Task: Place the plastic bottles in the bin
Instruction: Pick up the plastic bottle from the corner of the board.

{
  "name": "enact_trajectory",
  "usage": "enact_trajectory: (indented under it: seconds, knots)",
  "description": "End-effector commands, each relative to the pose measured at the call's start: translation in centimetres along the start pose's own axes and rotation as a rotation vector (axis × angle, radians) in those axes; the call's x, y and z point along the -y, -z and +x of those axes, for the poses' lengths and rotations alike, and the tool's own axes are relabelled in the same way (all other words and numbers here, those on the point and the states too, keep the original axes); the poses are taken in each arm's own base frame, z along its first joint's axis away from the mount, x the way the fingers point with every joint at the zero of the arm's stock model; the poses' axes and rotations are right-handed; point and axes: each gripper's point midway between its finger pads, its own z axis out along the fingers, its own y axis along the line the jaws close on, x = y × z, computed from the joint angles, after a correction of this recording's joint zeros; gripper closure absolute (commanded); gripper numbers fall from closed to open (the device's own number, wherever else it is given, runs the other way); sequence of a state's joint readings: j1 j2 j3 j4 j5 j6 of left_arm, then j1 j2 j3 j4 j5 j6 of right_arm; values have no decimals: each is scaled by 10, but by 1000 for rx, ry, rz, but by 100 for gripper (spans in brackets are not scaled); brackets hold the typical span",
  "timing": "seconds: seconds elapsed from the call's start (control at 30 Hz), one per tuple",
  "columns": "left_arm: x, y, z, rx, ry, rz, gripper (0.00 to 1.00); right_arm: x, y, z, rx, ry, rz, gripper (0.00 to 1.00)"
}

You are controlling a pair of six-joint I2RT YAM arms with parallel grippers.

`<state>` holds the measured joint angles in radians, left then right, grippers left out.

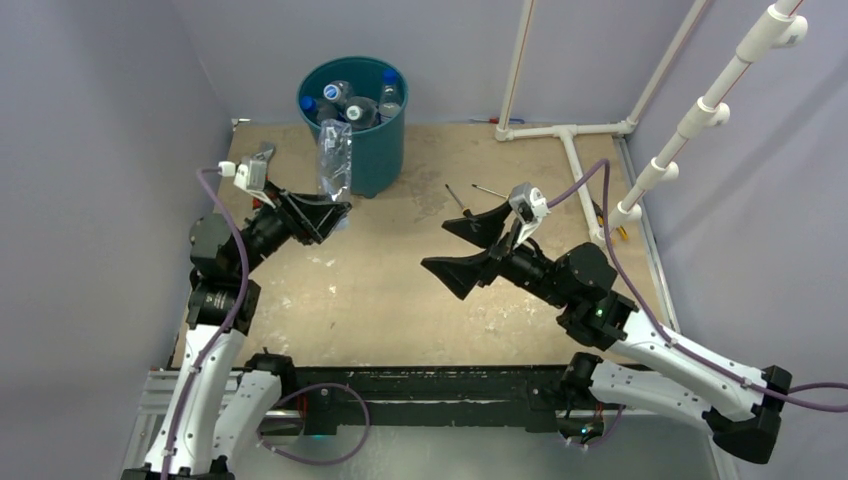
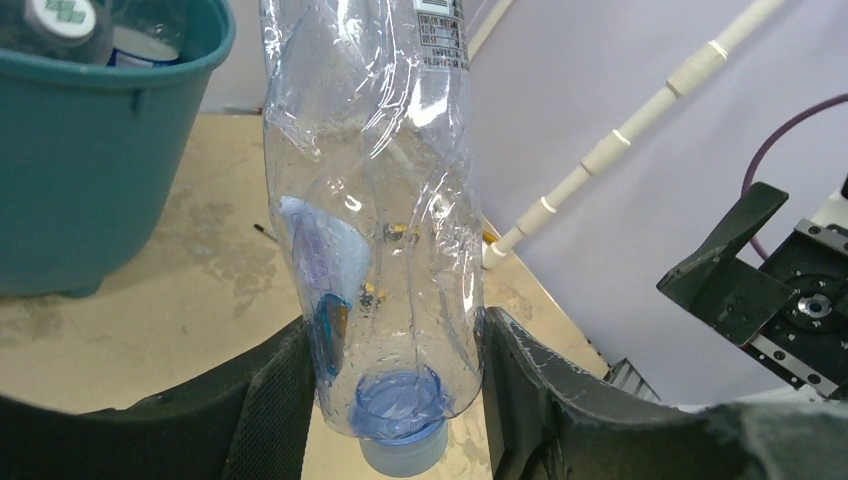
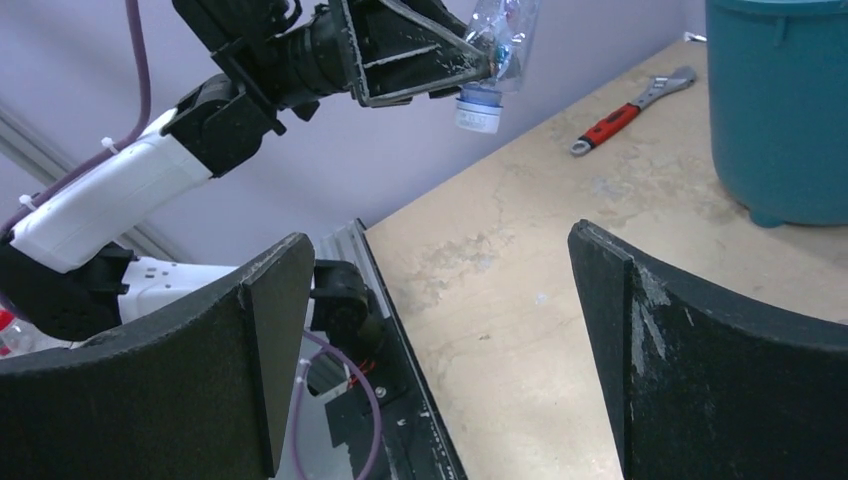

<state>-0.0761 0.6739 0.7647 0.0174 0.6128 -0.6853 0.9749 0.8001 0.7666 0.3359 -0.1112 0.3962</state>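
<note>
While the left gripper (image 1: 340,212) is clamped on a clear crushed bottle (image 1: 335,160), that bottle hangs cap down, off the table (image 1: 380,300), upper centre-left of the top view. Fingers pinch it low on the body, just above the neck. Its pale blue cap (image 2: 405,447) pokes out below the jaws in the left wrist view. The body runs up, slightly tilted, with a white printed label near its top end.

It is outside the bin (image 1: 388,150), just beside it. The top view has it overlapping the bin's near wall. The left wrist view has the bin at upper left and the bottle to its right.

Bin is teal, round, upright on the table. Inside it is a heap of plastic bottles (image 1: 350,105) reaching about rim height (at least two blue caps and one pale cap show, exact count can't be told).

Right gripper (image 1: 436,245) is mid-frame in the top view, jaws wide apart with nothing between them. It is well apart from the bin and hovers over bare table.

Two screwdrivers (image 1: 488,190) lie on the table just behind it. Red-handled wrench (image 3: 620,118) lies on the table left of the bin in the right wrist view. White pipe frame (image 1: 570,135) is at upper right.
</note>
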Motion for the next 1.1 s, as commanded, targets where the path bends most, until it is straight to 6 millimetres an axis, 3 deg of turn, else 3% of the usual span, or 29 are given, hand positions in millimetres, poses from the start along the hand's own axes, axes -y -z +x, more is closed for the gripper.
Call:
enact_trajectory:
  seconds: [0.0, 0.13, 0.23, 0.27, 0.37, 0.43, 0.53, 0.67, 0.87, 1.07]
  knots:
    - [17, -16, -12, -22, -137, 59, 100, 4, 6, -11, -32, 19, 60, 1]
    - [33, -51, 13, -126, -220, 68, 100, 2, 7, -39, 12, 32, 91, 1]
    - [48, -77, 50, -263, -365, 26, 100, -6, 6, -71, 56, 55, 93, 1]
    - [57, -80, 60, -294, -417, 30, 100, -10, 7, -83, 73, 63, 95, 1]
    - [57, -81, 63, -297, -491, 28, 100, -12, 17, -119, 147, 89, 143, 1]
    - [55, -79, 65, -289, -523, 39, 100, -5, 25, -129, 171, 104, 199, 1]
    - [52, -76, 66, -306, -579, 49, 100, 8, 29, -123, 146, 93, 271, 1]
    - [67, -65, 58, -256, -685, 154, 100, 18, 30, -116, 129, 88, 316, 1]
    - [84, -49, 53, -185, -810, 284, 100, 25, 10, -97, 9, 86, 344, 1]
    - [91, -45, 63, -155, -864, 379, 100, 18, -3, -105, 15, 62, 314, 1]
